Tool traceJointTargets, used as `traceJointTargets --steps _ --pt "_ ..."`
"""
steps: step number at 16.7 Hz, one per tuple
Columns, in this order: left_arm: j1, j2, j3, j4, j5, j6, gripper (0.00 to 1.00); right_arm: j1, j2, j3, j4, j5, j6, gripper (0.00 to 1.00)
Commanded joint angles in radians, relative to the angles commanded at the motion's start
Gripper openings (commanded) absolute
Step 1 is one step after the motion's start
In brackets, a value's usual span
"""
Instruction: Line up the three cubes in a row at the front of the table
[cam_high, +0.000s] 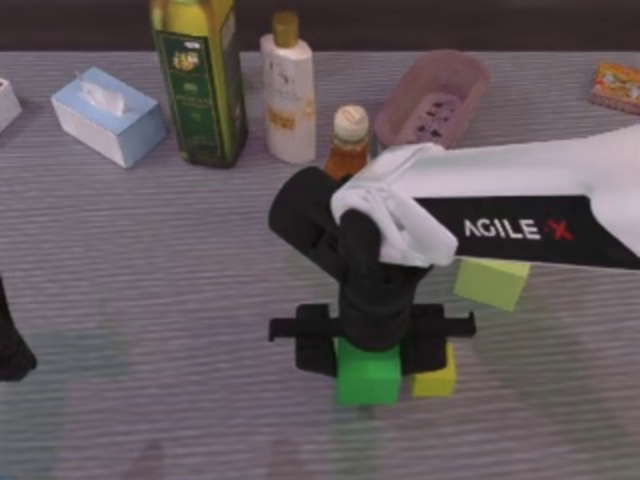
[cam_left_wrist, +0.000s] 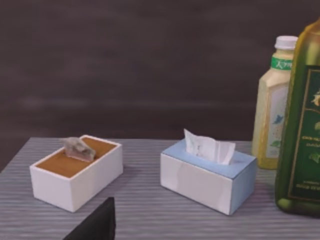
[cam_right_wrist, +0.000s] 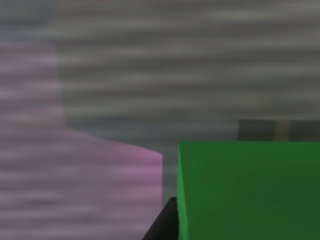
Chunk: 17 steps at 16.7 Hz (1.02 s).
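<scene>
So the right gripper (cam_high: 370, 345) is down at the front middle of the table (cam_high: 150, 300), sitting right over the bright green cube (cam_high: 368, 380), and the right wrist view has that cube (cam_right_wrist: 250, 190) filling the lower corner with one dark finger (cam_right_wrist: 162, 225) right at its side. Honestly can't tell if the jaws are actually clamped on it or just straddling it. The small bright yellow cube (cam_high: 437, 378) sits touching or just beside the green one on its right, and the pale yellow cube (cam_high: 492, 282) is a bit further back, half under the arm. Containers along the back: a pink basket (cam_high: 440, 95), whose contents I can't make out, a green oil bottle (cam_high: 200, 80), a white bottle (cam_high: 288, 95), a small amber bottle (cam_high: 349, 140) and the light blue tissue box (cam_high: 108, 115) with a tissue poking out. The left wrist view adds what the top view barely catches: a white box (cam_left_wrist: 75, 172) with a brown inside and a crumpled grey lump sitting in it. Left arm's parked at the left edge, and its gripper (cam_high: 12, 350) is mostly out of frame, so no read on it.
</scene>
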Motion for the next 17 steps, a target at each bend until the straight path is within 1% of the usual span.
traceJointTargets --steps 3,16,17 --pt "0.000 0.000 0.000 0.000 0.000 0.000 1.00 0.000 0.000 0.000 0.001 0.000 0.000 0.00" --pt "0.000 0.000 0.000 0.000 0.000 0.000 1.00 0.000 0.000 0.000 0.001 0.000 0.000 0.98" --pt "0.000 0.000 0.000 0.000 0.000 0.000 1.00 0.000 0.000 0.000 0.001 0.000 0.000 1.00"
